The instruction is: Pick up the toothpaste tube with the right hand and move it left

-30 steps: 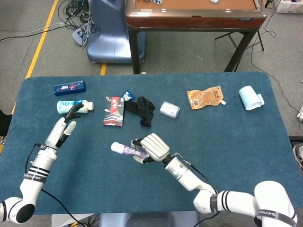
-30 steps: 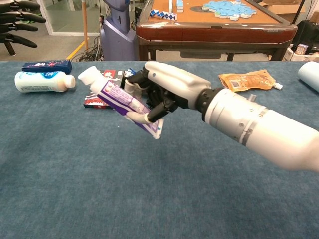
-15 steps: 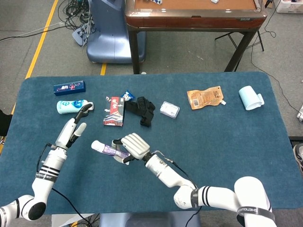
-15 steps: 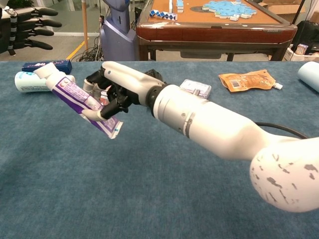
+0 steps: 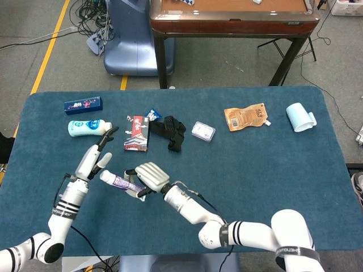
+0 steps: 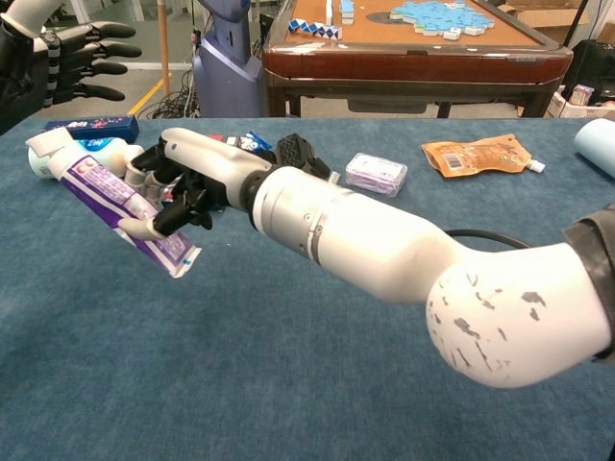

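One right hand grips the toothpaste tube above the table.

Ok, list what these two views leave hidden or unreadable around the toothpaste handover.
- Toothpaste tube: its tail end is covered by the right hand in the head view; print is too small to read in both views.
- Left hand: cut off by the chest view's left edge, so its palm is unseen.
- White bottle: mostly hidden behind the tube and right hand in the chest view.
- Black item: shape unclear in the head view, and the right arm covers it in the chest view.
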`<action>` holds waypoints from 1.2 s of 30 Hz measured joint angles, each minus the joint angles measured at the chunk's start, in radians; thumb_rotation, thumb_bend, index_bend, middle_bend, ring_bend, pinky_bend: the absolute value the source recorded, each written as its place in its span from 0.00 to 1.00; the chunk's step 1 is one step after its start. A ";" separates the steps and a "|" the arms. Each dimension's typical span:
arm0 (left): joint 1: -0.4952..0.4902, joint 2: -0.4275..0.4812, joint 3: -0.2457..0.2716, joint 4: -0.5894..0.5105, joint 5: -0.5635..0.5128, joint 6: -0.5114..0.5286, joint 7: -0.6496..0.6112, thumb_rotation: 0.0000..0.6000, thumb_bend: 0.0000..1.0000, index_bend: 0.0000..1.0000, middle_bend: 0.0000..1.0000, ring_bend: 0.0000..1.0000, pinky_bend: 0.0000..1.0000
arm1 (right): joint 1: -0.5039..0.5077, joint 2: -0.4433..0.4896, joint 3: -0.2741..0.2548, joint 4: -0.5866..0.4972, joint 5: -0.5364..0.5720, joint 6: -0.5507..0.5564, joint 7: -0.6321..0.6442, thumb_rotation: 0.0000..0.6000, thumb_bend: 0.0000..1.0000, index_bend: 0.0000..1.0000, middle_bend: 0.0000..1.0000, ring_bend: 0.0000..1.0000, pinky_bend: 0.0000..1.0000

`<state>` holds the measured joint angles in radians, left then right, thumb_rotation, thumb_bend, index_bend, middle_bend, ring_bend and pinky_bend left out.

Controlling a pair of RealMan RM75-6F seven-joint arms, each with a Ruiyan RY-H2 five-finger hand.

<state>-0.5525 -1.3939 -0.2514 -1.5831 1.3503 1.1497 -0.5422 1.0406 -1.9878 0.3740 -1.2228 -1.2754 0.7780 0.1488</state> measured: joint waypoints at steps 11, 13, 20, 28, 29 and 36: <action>-0.006 -0.019 0.019 0.038 0.057 0.007 -0.081 0.00 0.00 0.00 0.04 0.03 0.09 | 0.032 -0.003 0.007 0.030 0.027 -0.044 0.035 1.00 0.85 0.95 0.84 0.76 0.69; -0.008 -0.021 0.023 0.044 0.068 0.007 -0.096 0.00 0.00 0.00 0.04 0.03 0.09 | 0.037 -0.003 0.009 0.034 0.029 -0.051 0.047 1.00 0.85 0.95 0.84 0.76 0.69; -0.020 -0.027 0.045 0.076 0.115 0.006 -0.140 0.00 0.00 0.00 0.02 0.02 0.08 | 0.051 0.000 0.016 0.046 0.038 -0.086 0.109 1.00 0.85 0.95 0.84 0.76 0.69; -0.029 -0.050 0.070 0.116 0.145 0.017 -0.153 0.00 0.00 0.00 0.02 0.02 0.08 | 0.064 0.009 0.031 0.052 0.045 -0.117 0.191 1.00 0.85 0.95 0.84 0.76 0.69; -0.030 -0.051 0.071 0.118 0.147 0.019 -0.152 0.00 0.00 0.00 0.02 0.02 0.08 | 0.065 0.010 0.032 0.052 0.047 -0.119 0.197 1.00 0.85 0.95 0.84 0.76 0.69; -0.037 -0.056 0.079 0.127 0.155 0.023 -0.128 0.00 0.00 0.00 0.02 0.01 0.08 | 0.070 0.018 0.028 0.055 0.054 -0.130 0.209 1.00 0.85 0.96 0.84 0.76 0.69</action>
<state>-0.5897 -1.4494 -0.1721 -1.4563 1.5049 1.1731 -0.6705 1.1102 -1.9694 0.4016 -1.1675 -1.2216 0.6485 0.3577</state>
